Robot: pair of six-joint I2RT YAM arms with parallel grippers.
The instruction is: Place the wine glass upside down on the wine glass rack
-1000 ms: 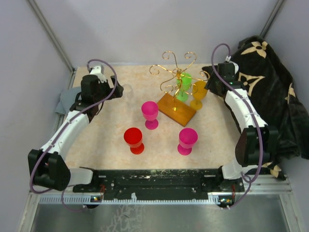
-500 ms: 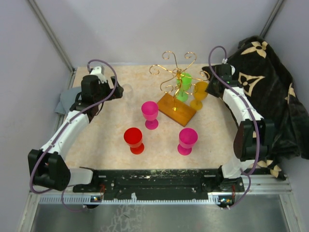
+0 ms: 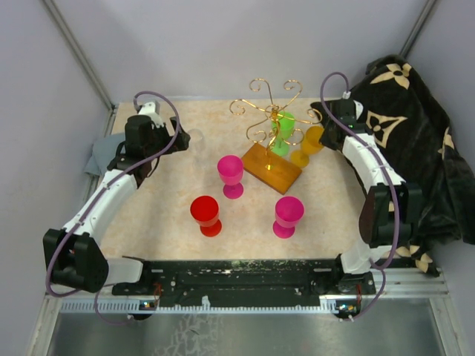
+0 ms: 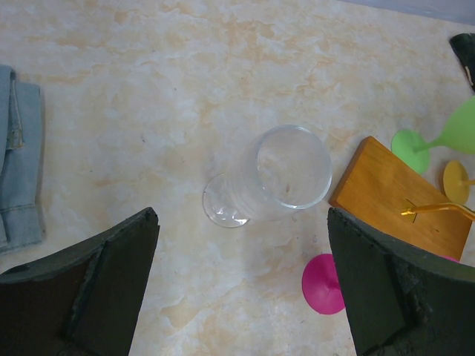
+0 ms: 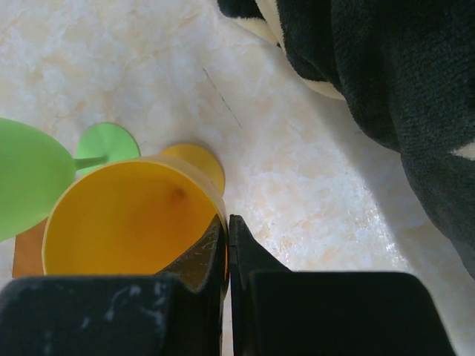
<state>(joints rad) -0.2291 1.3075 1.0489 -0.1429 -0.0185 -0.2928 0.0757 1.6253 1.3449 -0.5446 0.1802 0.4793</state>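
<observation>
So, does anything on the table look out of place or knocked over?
Yes. The clear glass stands upright under the open left claw, and the red glass stands upright too. The yellow glass, pinched at its rim by the right claw, looks tilted beside the rack.

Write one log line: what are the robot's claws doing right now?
right claw: shut on yellow glass rim | left claw: open near clear glass

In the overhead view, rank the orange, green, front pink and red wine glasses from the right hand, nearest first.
1. Orange wine glass, rim pinched by the right hand.
2. Green wine glass, by the rack, just left.
3. Front pink wine glass, centre-right.
4. Red wine glass, front left.
</observation>
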